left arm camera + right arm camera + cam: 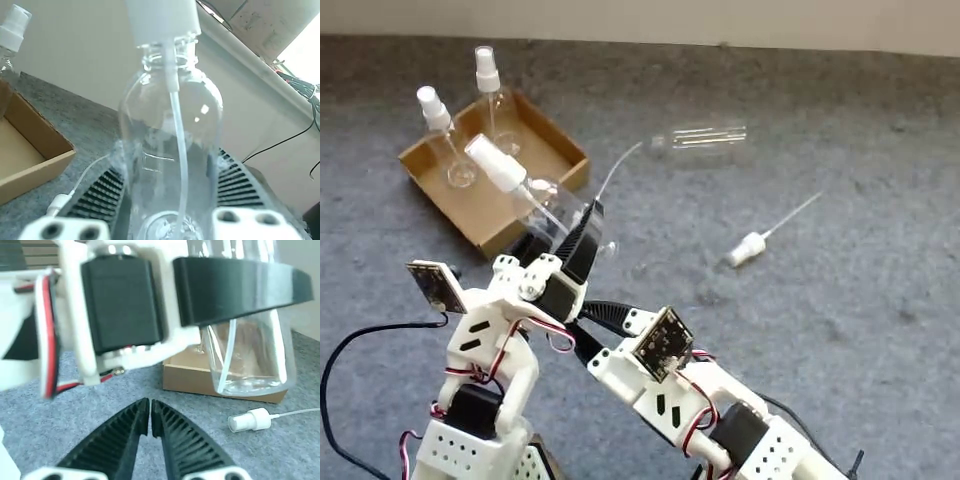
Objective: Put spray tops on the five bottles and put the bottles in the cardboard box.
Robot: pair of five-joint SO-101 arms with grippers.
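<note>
Currently the left end effector point(170, 205) grips a clear bottle point(170, 125) low on its body, one ribbed finger on each side. The bottle's spray top point(162, 17) sits on the neck above the grip, with its dip tube running down inside. The right end effector point(150, 407) is closed on nothing and sits low, just under the left one.

The cardboard box point(558, 132) lies just ahead of the left end effector, and the held bottle leans toward it. Two capped bottles point(445, 140) stand upright at the box's far end. Off to the side, well apart from both end effectors, a bare bottle point(705, 137) lies on the grey desk point(840, 320), with a loose spray top point(748, 248) nearer. A second loose spray top point(248, 420) lies on the desk close beside the held bottle's base.

Threads appear to show under the spray top, so it may not be screwed fully home, and the lean could tip it off. The smooth plastic could also slide in the grip. A lowering move might catch the near box wall or knock the standing pair over. The right end effector is close enough underneath to be struck.
</note>
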